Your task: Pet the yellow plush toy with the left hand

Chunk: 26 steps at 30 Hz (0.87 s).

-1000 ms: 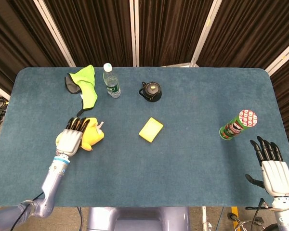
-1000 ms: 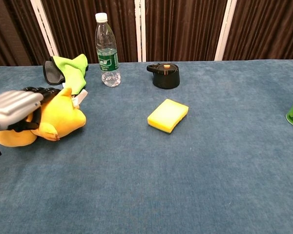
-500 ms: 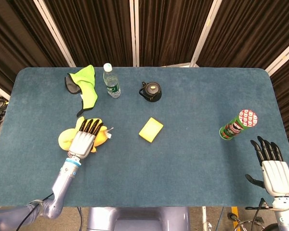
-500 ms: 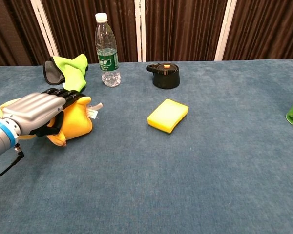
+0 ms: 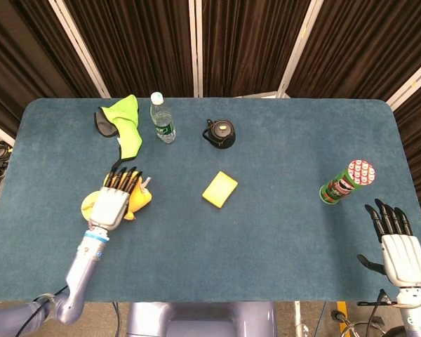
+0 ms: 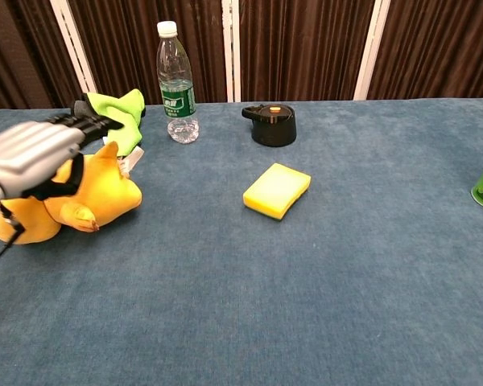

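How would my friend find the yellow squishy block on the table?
Start at the blue table and go to the black lidded pot near the back. Just in front lies the sponge, alone. It is flat and square-cornered, unlike the lumpy yellow plush toy under the left hand.

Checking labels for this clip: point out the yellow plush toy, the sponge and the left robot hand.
yellow plush toy (image 6: 105, 193), chest view, its body.
sponge (image 5: 219, 189), head view, top face.
left robot hand (image 5: 111, 205), head view, its back.

A blue desk (image 5: 281, 239) carries a green cloth (image 5: 128, 119) lying over a dark object at the far left. A clear water bottle (image 5: 162, 118) stands upright just beside it. A black lidded container (image 5: 220, 133) sits near the middle, a yellow sponge (image 5: 219, 189) nearer the front, and a green can (image 5: 346, 181) well apart at right.
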### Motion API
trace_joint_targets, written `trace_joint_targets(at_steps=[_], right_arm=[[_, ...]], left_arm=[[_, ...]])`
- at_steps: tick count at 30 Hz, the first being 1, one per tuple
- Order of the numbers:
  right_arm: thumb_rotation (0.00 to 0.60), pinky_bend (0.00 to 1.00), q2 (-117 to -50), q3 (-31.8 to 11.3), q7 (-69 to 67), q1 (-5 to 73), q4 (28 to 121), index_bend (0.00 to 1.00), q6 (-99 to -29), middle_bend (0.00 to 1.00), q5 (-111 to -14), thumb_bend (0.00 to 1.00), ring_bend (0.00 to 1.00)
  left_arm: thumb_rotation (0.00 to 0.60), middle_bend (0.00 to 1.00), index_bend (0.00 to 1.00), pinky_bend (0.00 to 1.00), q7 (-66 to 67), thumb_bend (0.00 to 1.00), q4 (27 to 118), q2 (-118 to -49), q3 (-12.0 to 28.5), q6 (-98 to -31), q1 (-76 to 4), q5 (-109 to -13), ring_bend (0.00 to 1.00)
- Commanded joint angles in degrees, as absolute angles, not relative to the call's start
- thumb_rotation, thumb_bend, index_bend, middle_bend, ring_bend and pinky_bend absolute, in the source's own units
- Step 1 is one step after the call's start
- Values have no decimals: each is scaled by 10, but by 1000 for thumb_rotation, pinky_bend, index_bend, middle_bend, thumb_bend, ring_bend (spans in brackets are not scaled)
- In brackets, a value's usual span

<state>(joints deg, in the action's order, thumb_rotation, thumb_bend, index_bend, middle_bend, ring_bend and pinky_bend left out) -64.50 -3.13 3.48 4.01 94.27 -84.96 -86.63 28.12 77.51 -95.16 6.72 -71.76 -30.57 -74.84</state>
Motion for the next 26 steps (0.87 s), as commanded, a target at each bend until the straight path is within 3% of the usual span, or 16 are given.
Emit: trace_joint_targets(at_steps=[1, 7, 12, 20, 22, 26], right_arm=[[600, 0, -645, -31, 35, 40, 943, 0, -851, 0, -867, 20, 0], [600, 0, -647, -32, 41, 40, 941, 0, -851, 0, -865, 19, 0], [600, 0, -651, -30, 54, 40, 941, 0, -850, 0, -867, 19, 0], [600, 0, -659, -27, 74, 42, 940, 0, -848, 0, -871, 20, 0], [600, 0, -662, -28, 78, 43, 938, 0, -848, 0, -873, 19, 0], [600, 0, -664, -27, 80, 43, 938, 0, -848, 0, -873, 19, 0]], left_arm=[[600, 0, 0, 0, 257, 1000, 792, -928, 57, -756, -281, -771, 0], [600, 0, 0, 0, 249, 971, 844, -873, 28, -835, -225, -807, 0], [600, 0, 0, 0, 250, 627, 885, -829, 6, -898, -175, -826, 0], [600, 0, 0, 0, 219, 267, 886, -800, -17, -956, -106, -825, 0], [600, 0, 0, 0, 203, 214, 889, -787, -19, -954, -97, -821, 0], [600, 0, 0, 0, 185, 204, 895, -775, -15, -960, -88, -825, 0]])
